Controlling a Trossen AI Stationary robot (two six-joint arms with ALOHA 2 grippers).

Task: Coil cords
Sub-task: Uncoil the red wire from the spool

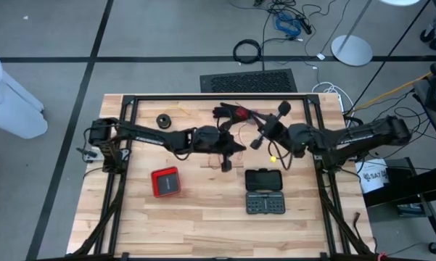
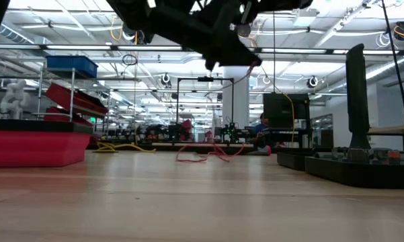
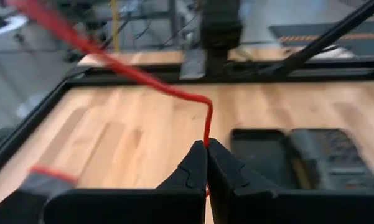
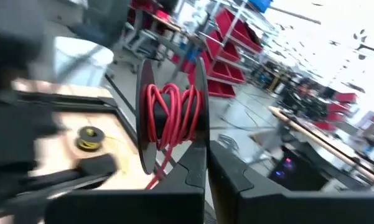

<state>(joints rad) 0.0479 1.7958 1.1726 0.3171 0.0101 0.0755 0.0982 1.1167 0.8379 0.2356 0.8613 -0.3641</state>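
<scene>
red cord (image 3: 202,121) pinched in left pincer (image 3: 206,149), apparently slack.

Two dark, matte six-joint arms, slim black links between bulkier rounded joints; left gripper (image 3: 206,149) and right gripper (image 4: 205,158) each end in black, tapered, notched plastic fingers

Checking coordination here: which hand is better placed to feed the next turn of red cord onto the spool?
Probably the left hand: it is shut on the red cord, while the right hand is shut on the spool.
</scene>
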